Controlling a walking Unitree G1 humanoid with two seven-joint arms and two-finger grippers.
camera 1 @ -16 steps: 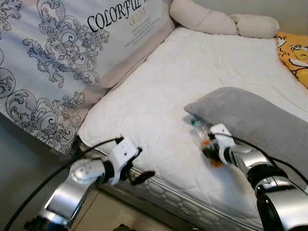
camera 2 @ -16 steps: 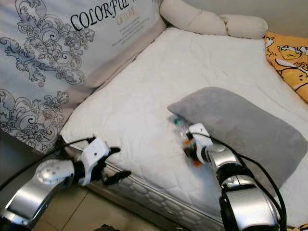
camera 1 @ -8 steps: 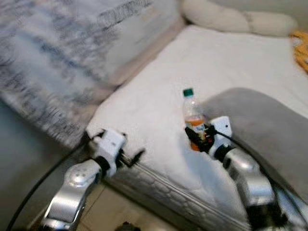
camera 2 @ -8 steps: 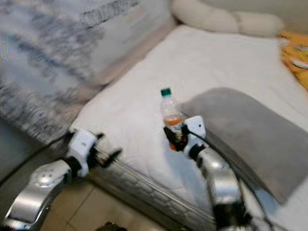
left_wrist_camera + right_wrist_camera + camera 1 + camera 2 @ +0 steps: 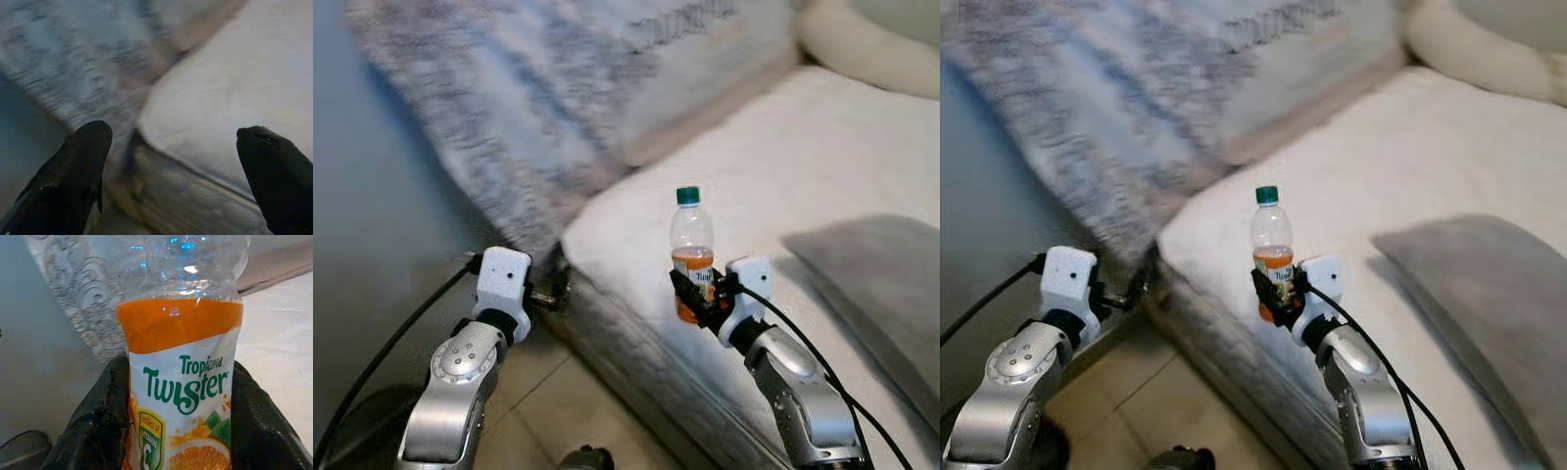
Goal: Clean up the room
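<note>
The right gripper (image 5: pixel 697 297) is pinching a plastic bottle (image 5: pixel 691 253) around its lower, labelled half, one black finger (image 5: pixel 93 431) pressing on each side of the label in the right wrist view. It is holding the bottle upright in the lower middle of the left eye view, above the near edge of the white mattress (image 5: pixel 773 176) and clear of its surface. The left gripper (image 5: pixel 176 181) is hanging at the lower left, its fingers (image 5: pixel 73 171) spread wide and holding nothing, pointing at the mattress corner.

Judging from the task, the step in hand is carrying this bottle off to wherever rubbish is collected. Doing it well probably means keeping the bottle vertical, keeping the squeeze firm but gentle because the thin wall could buckle or slip, and swinging the arm smoothly while the body is turning; the blur across the patterned bedding (image 5: pixel 558 98) at the upper left suggests the camera is moving.

The bottle is clear plastic with a green cap (image 5: pixel 688 196), and looking mostly empty above an orange band and a white Tropicana Twister label (image 5: pixel 188 396). A grey pillow (image 5: pixel 881 284) is lying on the mattress at the right edge.
</note>
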